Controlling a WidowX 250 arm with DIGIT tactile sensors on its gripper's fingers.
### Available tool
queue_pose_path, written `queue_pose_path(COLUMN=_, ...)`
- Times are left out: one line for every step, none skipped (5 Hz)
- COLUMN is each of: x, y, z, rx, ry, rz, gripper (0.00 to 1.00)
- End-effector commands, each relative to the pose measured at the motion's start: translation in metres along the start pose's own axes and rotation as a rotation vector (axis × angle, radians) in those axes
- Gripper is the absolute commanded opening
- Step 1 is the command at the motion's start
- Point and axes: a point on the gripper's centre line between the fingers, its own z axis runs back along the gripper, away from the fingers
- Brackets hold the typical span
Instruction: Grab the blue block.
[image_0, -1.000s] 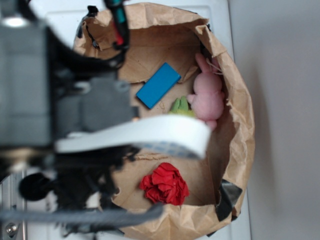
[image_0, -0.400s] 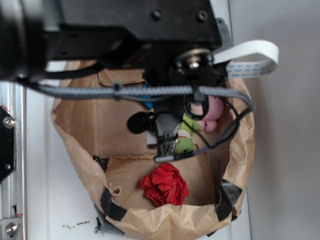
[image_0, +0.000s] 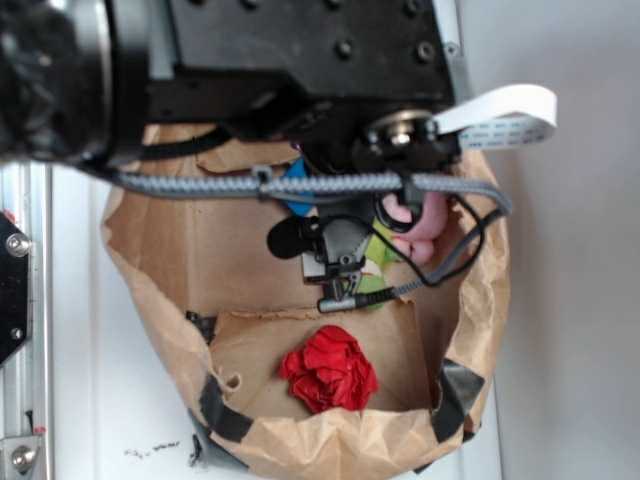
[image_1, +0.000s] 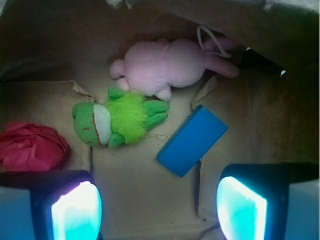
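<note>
Hanging above the inside of the paper bag (image_1: 45, 45), the gripper (image_1: 157, 210) has its two fingers spread wide apart, nothing between them; the left pad (image_1: 75, 212) and the right pad (image_1: 240, 207) glow cyan at the bottom edge of the wrist view. Blue block (image_1: 192, 141) lies flat on the bag floor, up-frame of the gap between the fingers and nearer the right one, not touching either. It sits slanted, long side running lower left to upper right. Green plush toy (image_1: 117, 118) lies just left of the block, close but apart. Pink plush bunny (image_1: 167, 65) is behind the green toy and touches it; its ears reach toward the far right. Red crumpled paper (image_1: 31, 147) sits at the far left, well apart from the block.

From the outside view the black arm (image_0: 250, 60) covers the upper half of the bag (image_0: 160, 260); only a sliver of the block (image_0: 297, 185) shows under a grey braided cable (image_0: 300, 184). White ribbon cable (image_0: 505, 112) loops out to the right. The red paper (image_0: 330, 367) sits clear at the bag's near end, and the bag stands on a white surface (image_0: 90, 400).
</note>
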Motion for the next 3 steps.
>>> queue_pose_path(x=0.010, y=0.010, z=-0.006, rx=0.015, ry=0.014, rz=0.223, gripper=1.00)
queue_pose_path(x=0.008, y=0.011, z=-0.024, rx=-0.013, ry=0.063, rz=0.427, gripper=1.00)
queue_pose_path(x=0.009, y=0.005, z=-0.033, rx=-0.026, ry=-0.031, rz=0.568, gripper=1.00)
